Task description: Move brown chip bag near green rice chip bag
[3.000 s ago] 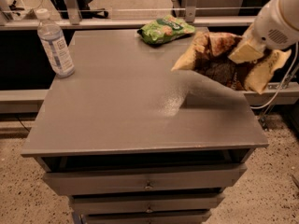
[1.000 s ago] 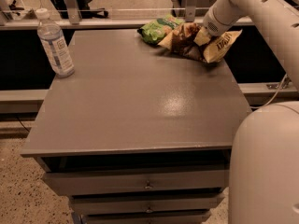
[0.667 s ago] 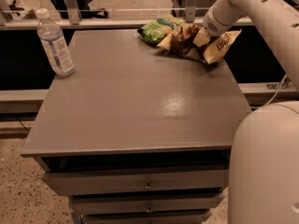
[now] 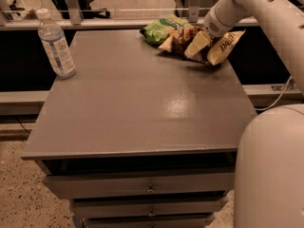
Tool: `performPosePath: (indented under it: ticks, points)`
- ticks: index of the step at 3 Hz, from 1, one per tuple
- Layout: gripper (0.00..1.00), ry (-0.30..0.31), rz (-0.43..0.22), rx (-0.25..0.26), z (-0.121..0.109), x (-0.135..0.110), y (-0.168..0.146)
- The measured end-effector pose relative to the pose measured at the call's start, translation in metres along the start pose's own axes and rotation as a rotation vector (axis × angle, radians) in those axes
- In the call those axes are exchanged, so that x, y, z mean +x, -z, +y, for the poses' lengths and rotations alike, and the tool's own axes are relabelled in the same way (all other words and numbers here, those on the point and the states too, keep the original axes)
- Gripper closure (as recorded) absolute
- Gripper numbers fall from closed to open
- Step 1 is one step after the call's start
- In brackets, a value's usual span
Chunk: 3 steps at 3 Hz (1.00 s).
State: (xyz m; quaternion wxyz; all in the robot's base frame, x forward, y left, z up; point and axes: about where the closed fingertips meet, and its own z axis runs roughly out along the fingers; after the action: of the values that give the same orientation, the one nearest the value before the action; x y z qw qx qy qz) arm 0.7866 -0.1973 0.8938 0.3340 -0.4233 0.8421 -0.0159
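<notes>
The gripper (image 4: 205, 36) sits at the far right corner of the grey table (image 4: 137, 99), at the end of a white arm (image 4: 256, 4) that comes down from the upper right. Its jaws are open at the brown chip bag's crumpled middle, and the folds of the bag hide most of the fingers. The bag is bunched up around the gripper, dark brown in the centre with pale yellow ends. 1 yellow end with dark lettering sticks out to the right past the table's edge, and a gripper finger points forward toward the camera. A shadow lies on the tabletop just under the bag, and the bag rests on the surface. The green rice chip bag (image 4: 159, 30) lies on the table at the far edge, just to the left of the brown bag; the 2 bags touch or overlap where they meet. A clear plastic water bottle (image 4: 55, 45) with a white cap stands upright near the far left corner, well apart from both bags. Below the tabletop are stacked drawers (image 4: 142, 184), 2 of them showing small knobs. The robot's rounded white body (image 4: 273, 170) fills the lower right, and a speckled floor (image 4: 19, 189) shows at the lower left.
</notes>
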Motion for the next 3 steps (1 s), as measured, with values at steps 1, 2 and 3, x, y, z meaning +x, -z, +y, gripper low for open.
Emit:
performPosePath:
  ticks: [1, 2, 3]
  points:
    - [0.0, 0.006, -0.051, 0.015, -0.007, -0.007, 0.028]
    - [0.0, 0.012, -0.127, 0.013, -0.01, 0.0, 0.072]
    - [0.0, 0.004, -0.271, -0.026, -0.003, 0.046, 0.146]
